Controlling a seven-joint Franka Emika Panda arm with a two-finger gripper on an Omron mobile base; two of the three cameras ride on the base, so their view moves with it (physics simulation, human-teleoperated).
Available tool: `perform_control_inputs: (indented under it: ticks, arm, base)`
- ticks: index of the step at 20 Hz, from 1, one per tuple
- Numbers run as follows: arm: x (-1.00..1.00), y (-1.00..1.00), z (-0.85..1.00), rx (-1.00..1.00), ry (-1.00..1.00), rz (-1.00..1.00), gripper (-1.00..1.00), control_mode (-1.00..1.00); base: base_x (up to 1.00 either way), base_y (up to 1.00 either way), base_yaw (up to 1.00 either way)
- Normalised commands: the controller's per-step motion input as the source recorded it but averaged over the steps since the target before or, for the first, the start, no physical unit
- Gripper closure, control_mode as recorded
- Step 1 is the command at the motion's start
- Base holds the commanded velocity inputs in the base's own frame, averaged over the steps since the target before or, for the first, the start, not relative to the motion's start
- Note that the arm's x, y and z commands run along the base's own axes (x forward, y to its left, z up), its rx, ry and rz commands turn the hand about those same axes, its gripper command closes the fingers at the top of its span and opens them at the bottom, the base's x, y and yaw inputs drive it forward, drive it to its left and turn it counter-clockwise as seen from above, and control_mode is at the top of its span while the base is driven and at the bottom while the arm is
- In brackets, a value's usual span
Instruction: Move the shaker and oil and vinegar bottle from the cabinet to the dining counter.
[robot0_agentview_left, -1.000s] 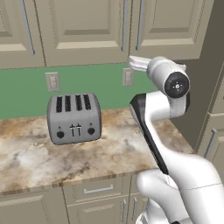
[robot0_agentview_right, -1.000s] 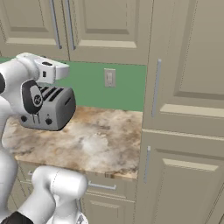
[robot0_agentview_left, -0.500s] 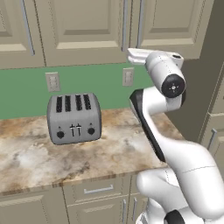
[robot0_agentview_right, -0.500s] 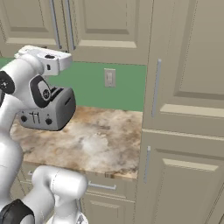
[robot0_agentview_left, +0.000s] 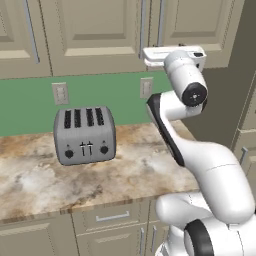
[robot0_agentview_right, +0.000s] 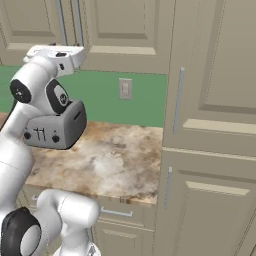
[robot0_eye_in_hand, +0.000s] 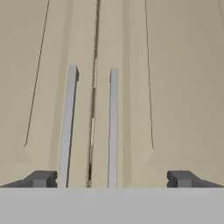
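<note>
The beige upper cabinet (robot0_agentview_left: 100, 30) has its panelled doors shut, so the shaker and the oil and vinegar bottle are hidden behind them. The dining counter is out of view. My gripper (robot0_eye_in_hand: 111, 179) is open, its dark fingertips (robot0_eye_in_hand: 41, 178) set wide apart, and it faces the seam between two doors. The left bar handle (robot0_eye_in_hand: 68, 127) and the right bar handle (robot0_eye_in_hand: 113, 127) hang just ahead of it, neither one touched. From the base, my hand (robot0_agentview_left: 172, 55) is held level at the doors' lower edge (robot0_agentview_right: 55, 54) and covers the fingers.
A silver four-slot toaster (robot0_agentview_left: 85, 135) stands on the marbled worktop (robot0_agentview_left: 130, 175) below my hand, against the green backsplash (robot0_agentview_left: 110, 95) with two outlets. A tall beige cabinet (robot0_agentview_right: 215, 125) with a bar handle (robot0_agentview_right: 177, 100) closes off the right side.
The arm has lifted the hand upward and closer to the cabinet doors, up to the level of their bottom edge. The toaster and doors are as before.
</note>
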Motion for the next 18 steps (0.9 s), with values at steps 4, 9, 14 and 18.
perform_control_inputs:
  ticks: [4,9,14,18]
  arm:
    - [0.35,0.00,0.15,-0.08,0.01,0.00,-1.00,-1.00]
    - [0.34,-0.01,0.21,-0.05,0.00,0.00,-1.00,-1.00]
    - [0.33,-0.05,0.07,-0.03,0.00,0.00,-1.00,-1.00]
    - [0.27,-0.12,0.00,0.00,0.00,0.00,-1.00,-1.00]
  base:
    - [0.00,0.00,0.00]
    - [0.00,0.00,0.00]
    - [0.00,0.00,0.00]
    - [0.00,0.00,0.00]
